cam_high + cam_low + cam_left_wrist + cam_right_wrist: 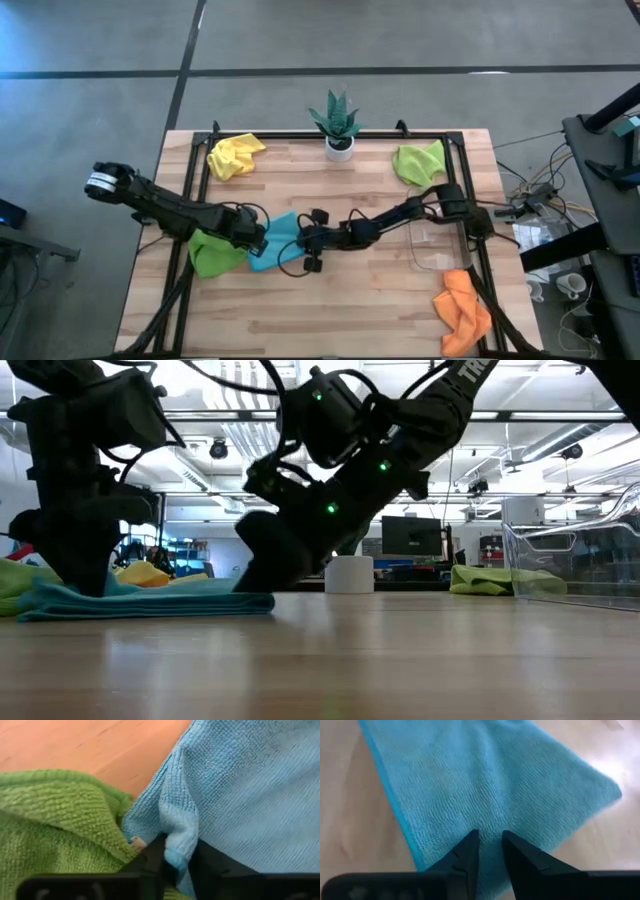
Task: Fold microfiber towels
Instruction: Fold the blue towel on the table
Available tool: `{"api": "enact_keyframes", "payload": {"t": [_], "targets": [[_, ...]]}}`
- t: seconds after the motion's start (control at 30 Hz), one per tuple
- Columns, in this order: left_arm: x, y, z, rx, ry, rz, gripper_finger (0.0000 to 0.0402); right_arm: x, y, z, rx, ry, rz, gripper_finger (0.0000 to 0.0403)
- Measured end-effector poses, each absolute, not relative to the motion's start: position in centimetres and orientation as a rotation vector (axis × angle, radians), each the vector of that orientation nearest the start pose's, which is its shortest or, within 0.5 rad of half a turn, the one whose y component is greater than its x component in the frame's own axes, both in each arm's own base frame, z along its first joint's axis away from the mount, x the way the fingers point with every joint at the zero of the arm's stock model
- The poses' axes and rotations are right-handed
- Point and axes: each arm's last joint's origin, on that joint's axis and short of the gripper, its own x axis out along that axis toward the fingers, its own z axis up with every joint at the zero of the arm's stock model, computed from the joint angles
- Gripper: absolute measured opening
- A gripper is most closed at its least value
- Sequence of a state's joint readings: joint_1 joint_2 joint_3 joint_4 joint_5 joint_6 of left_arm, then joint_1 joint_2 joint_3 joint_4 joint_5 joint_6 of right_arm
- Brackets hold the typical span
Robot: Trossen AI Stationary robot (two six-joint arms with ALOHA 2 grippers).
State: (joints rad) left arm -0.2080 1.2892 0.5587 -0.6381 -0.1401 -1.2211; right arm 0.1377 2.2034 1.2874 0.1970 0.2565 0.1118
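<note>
Left pincer is down low on the surface, its fingers clamped on a bunched fold at the edge of the light blue towel, with a lime green towel crowding in right beside it, touching. Across from it, the right pincer sits on the same blue cloth, fingers slightly apart with a narrow gap between them, tips pressed on the fabric rather than gripping a fold, as far as the wrist view tells.

From above, both arms meet at the middle of the surface over the blue towel, which lies flat and narrowed, looking folded over at least once; the low view shows it as a thin layered slab. My read: this fold is close to finished, and the pincers seem about to let go.

Plenty left, though. The green one by the left arm lies crumpled, a yellow towel is heaped at the far left corner, a second lime green towel is bunched at the far right, and an orange towel is rumpled at the near right corner. Four untouched, by the look of it.
</note>
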Motion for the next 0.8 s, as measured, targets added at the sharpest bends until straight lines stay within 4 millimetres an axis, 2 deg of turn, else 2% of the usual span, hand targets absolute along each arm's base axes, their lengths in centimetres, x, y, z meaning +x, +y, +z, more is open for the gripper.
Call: {"api": "enact_keyframes", "payload": {"t": [0.17,0.27,0.4,0.5,0.6,0.7,0.8], "targets": [[18.4,-3.5,14.9,-0.751,1.179,0.689,0.0126,43.6,5.3,9.8,-0.044,0.736,-0.159,0.0088],[18.4,-3.5,16.3,-0.751,1.143,0.623,0.0152,43.4,5.2,10.8,-0.043,0.744,-0.152,0.0088],[17.8,-3.4,18.0,-0.741,1.087,0.562,0.0163,43.2,5.3,14.3,-0.027,0.684,-0.123,0.0085],[17.2,-3.0,18.6,-0.711,1.003,0.585,0.0164,42.7,5.2,15.8,-0.032,0.667,-0.120,0.0081],[16.8,-2.8,17.9,-0.666,0.950,0.636,0.0164,42.4,5.2,15.5,-0.035,0.678,-0.118,0.0077],[16.5,-2.6,16.5,-0.607,0.973,0.666,0.0164,42.7,5.3,14.8,-0.023,0.636,-0.110,0.0073],[16.2,-2.3,15.1,-0.525,1.001,0.740,0.0164,43.1,5.2,12.7,-0.006,0.651,-0.068,0.0069]]}}
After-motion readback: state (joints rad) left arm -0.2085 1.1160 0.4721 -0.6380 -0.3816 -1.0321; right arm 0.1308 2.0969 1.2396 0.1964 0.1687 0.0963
